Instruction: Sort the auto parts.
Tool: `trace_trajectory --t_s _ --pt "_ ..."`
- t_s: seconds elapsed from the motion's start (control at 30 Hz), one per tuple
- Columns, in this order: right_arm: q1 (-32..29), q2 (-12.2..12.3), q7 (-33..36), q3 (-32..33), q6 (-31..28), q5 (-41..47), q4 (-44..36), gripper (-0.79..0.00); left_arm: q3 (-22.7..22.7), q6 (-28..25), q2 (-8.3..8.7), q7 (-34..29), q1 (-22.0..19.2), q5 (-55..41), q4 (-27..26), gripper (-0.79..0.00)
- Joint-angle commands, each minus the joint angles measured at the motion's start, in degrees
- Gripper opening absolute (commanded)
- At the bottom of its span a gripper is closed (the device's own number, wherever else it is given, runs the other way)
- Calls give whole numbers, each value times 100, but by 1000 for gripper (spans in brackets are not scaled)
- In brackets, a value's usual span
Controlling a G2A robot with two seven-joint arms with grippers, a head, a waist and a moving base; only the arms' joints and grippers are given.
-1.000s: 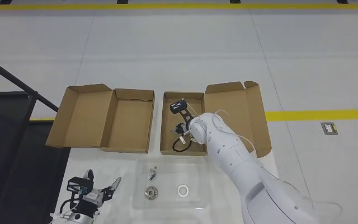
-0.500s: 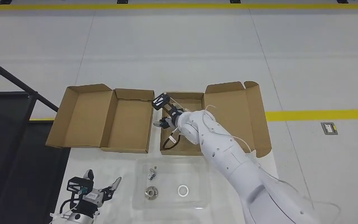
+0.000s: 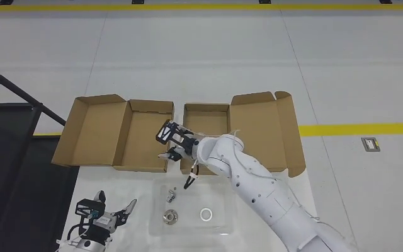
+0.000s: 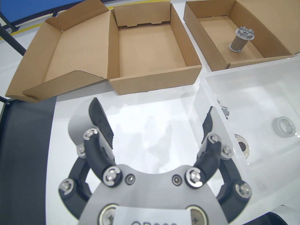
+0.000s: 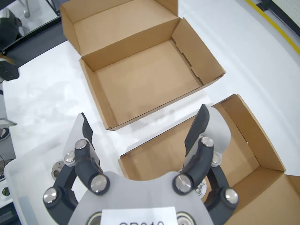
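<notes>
White table (image 3: 126, 186) bears cardboard boxes (image 3: 148, 135); yellow stripe (image 3: 352, 130) beyond. Left end effector (image 4: 151, 108), right end effector (image 5: 143, 112) both spread.

White table (image 3: 135, 189) with left cardboard box (image 3: 148, 135), right cardboard box (image 3: 214, 120) beside it, and clear tray (image 3: 220, 192).

1. From above, my right arm (image 3: 252, 179) is covering the near part of the right cardboard box (image 3: 214, 118), hiding the splined metal part (image 4: 241, 39) standing inside.
2. In my right wrist view, the body of my right gripper (image 5: 143, 113) is blocking nearly all of that part.
3. One of its finger links is also hiding part of the flanged ring (image 5: 55, 167).
4. The top view's bottom edge is cutting off my left arm (image 3: 91, 238).
</notes>
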Motion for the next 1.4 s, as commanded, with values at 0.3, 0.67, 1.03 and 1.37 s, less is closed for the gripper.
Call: trace_trajectory --t_s 0.3,0.67,1.03,1.37 --pt "-35 18 65 27 -21 -9 -104 0 0 0 0 0 0 0 0 0" --pt "-375 103 548 -43 -299 -457 -1097 0 0 0 0 0 0 0 0 0" --pt "-1528 371 3518 -232 -1161 -300 -3285 0 0 0 0 0 0 0 0 0" --pt "-1591 395 3766 -341 -1195 -197 -3331 0 0 0 0 0 0 0 0 0"
